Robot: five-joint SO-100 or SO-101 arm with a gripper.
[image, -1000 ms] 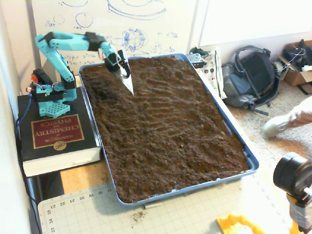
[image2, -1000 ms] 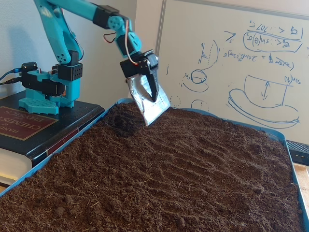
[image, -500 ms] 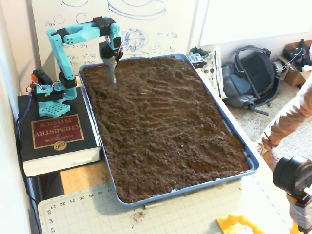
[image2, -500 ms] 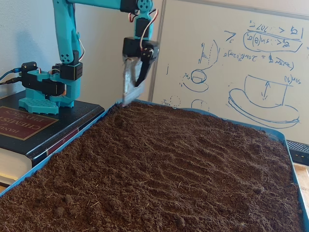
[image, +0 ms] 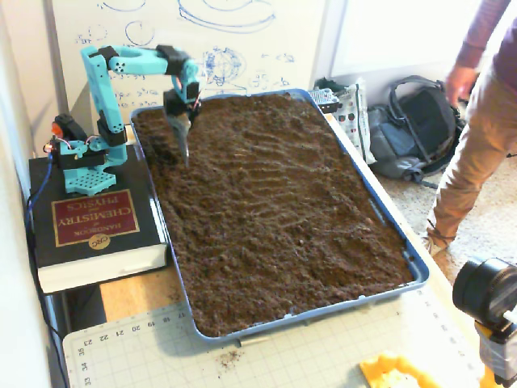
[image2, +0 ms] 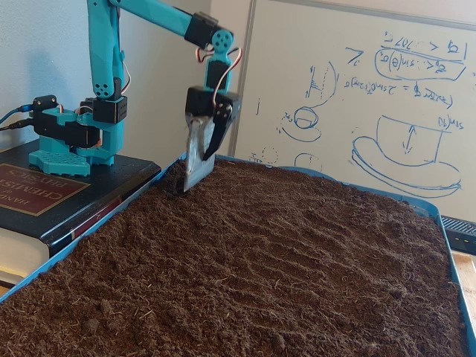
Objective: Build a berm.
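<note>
Seen low from the side, gripper (image2: 195, 175) clenched on a metal blade (image2: 196, 160) touching flat soil (image2: 282, 260), no raised berm discernible; from above, a person (image: 477, 121) beside the tray (image: 416, 267).

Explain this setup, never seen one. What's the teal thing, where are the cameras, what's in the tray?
The teal thing is a small robot arm standing on a thick chemistry handbook. One fixed camera looks down from high at the tray's near end; another sits low at soil level, facing the whiteboard. The blue tray is filled with loose dark brown soil, mostly level with faint ridges; no clear berm shows yet. The claw carries a shiny metal blade pointing down, its tip at the soil surface near the tray's far corner. A person stands beside the table.
</note>
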